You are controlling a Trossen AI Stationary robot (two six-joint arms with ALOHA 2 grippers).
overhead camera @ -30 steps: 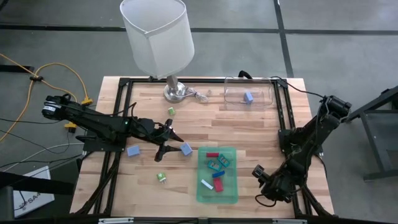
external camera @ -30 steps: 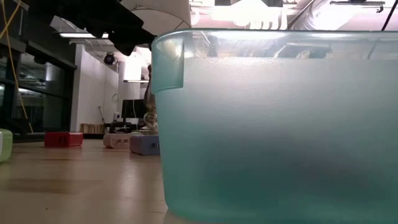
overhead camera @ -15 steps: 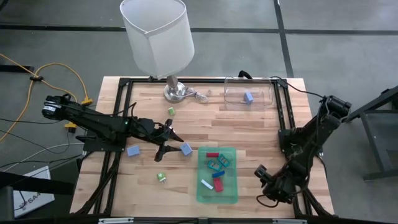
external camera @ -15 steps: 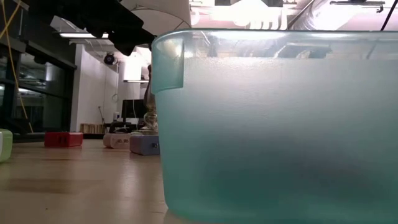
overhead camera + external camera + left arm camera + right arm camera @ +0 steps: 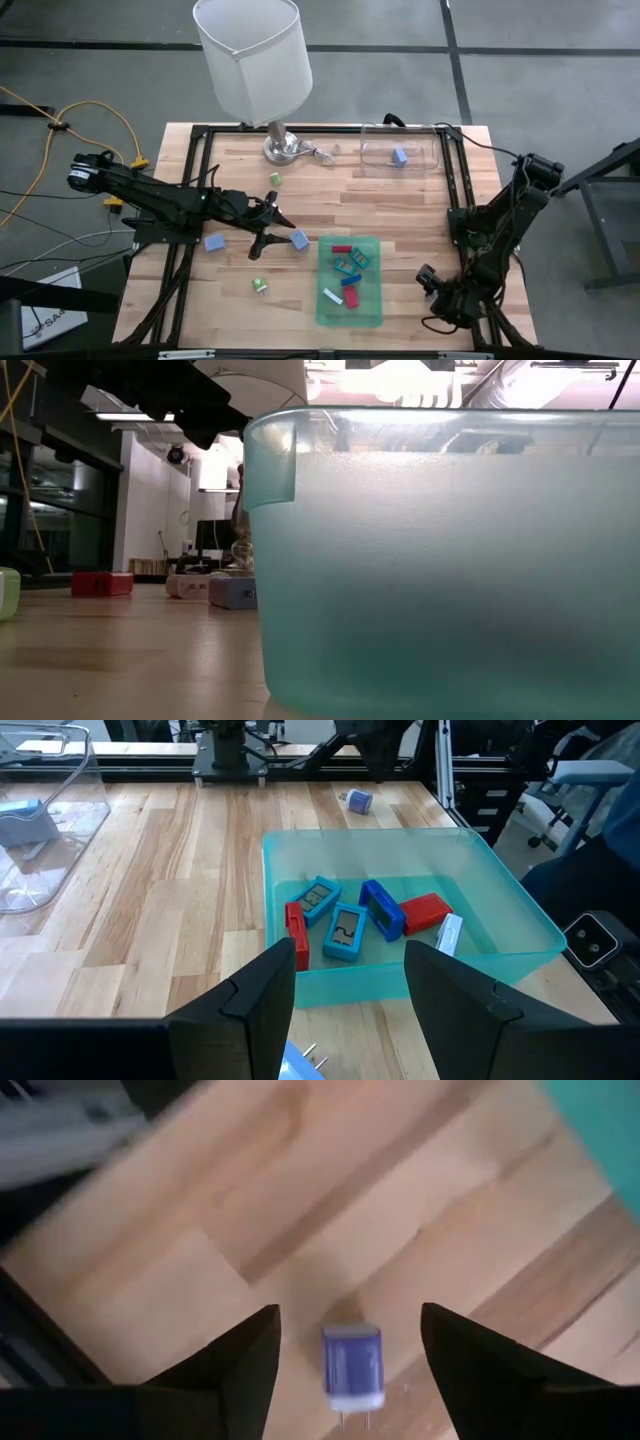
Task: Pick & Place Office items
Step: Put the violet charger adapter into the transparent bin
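While its two dark fingers stand wide apart, the right gripper [image 5: 350, 1320] hangs low over the wooden table [image 5: 400, 210] near the front right corner, holding nothing. Between the fingers, touching neither, a small blue-purple block with a white end and two metal prongs [image 5: 352, 1368] lies on the boards. Toward the table's middle from there sits the flat green translucent rectangular tray [image 5: 366, 312], close to the front edge. It holds several office items: a red block [image 5: 428, 911], a blue block [image 5: 382, 909], two teal pieces with pale faces [image 5: 346, 932], a thin red stick [image 5: 297, 931] and a white stick [image 5: 449, 934].

Beyond the tray's left side, the left gripper [image 5: 266, 232] reaches in from the left edge, its fingers partly spread and empty. A lavender-blue cube [image 5: 299, 239] rests just beside its tips, and a similar one [image 5: 214, 242] lies nearer the left edge. One small green piece [image 5: 259, 285] sits toward the front edge, another [image 5: 275, 178] toward the far edge.

At the far right corner stands the clear plastic rectangular container [image 5: 425, 158] with a pale blue block [image 5: 399, 156] inside. A lamp with a white shade [image 5: 250, 60] stands at the far edge.
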